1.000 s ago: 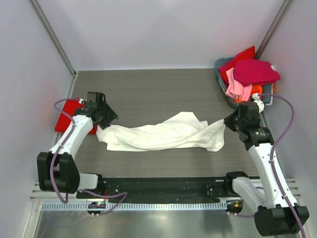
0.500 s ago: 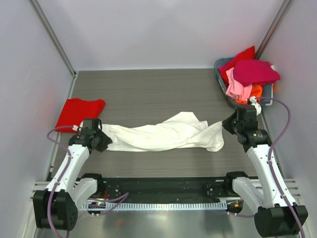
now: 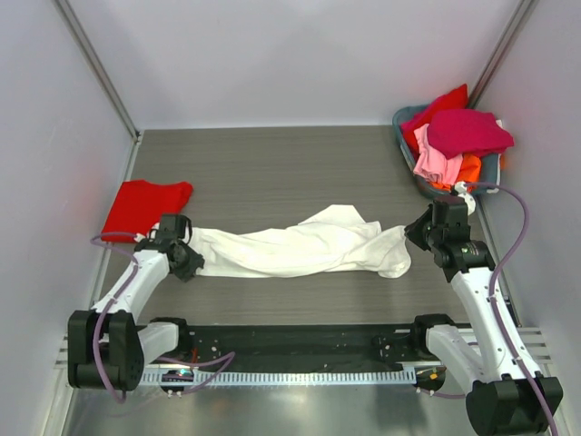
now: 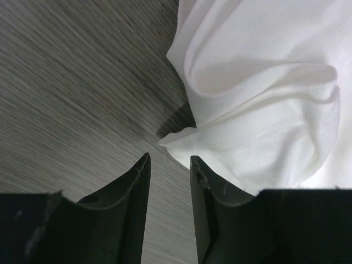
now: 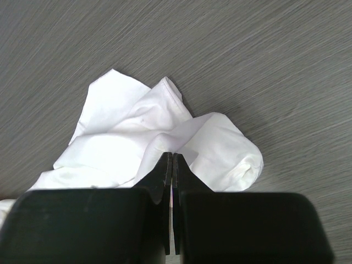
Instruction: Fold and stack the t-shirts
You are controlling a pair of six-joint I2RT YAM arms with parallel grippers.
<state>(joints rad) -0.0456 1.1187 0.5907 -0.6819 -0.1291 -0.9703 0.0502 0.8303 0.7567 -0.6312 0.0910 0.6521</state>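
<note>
**Grey table, one white shirt pulled long**

Grey wood table [image 3: 272, 163] fills the middle of the top view, with pale walls on three sides of it. Across the middle of the frame lies the white t-shirt [image 3: 290, 247]. It is bunched into a long band. Its long way runs from left to right, nearly level, with a hump up toward the middle right.

At the right end of the band, the right gripper [image 3: 413, 234] has its two fingers pressed tight together. The cloth comes up to a point there, so I think it is pinching that end of the shirt, though its wrist view does not show the pinch itself. Holding that end would keep the shirt from sliding while the other end gets pulled flat.

At the left end, the left gripper [image 4: 169, 159] has its fingers a little way apart, with bare table in the gap. A corner of the shirt pokes out just past the tips. It looks lined up to take that corner, but it has nothing in it now.

A red t-shirt [image 3: 145, 207] lies flat at the left edge, just above the left arm. More t-shirts [image 3: 463, 132] are heaped in the basket [image 3: 401, 127] at the upper right, waiting their turn.
</note>
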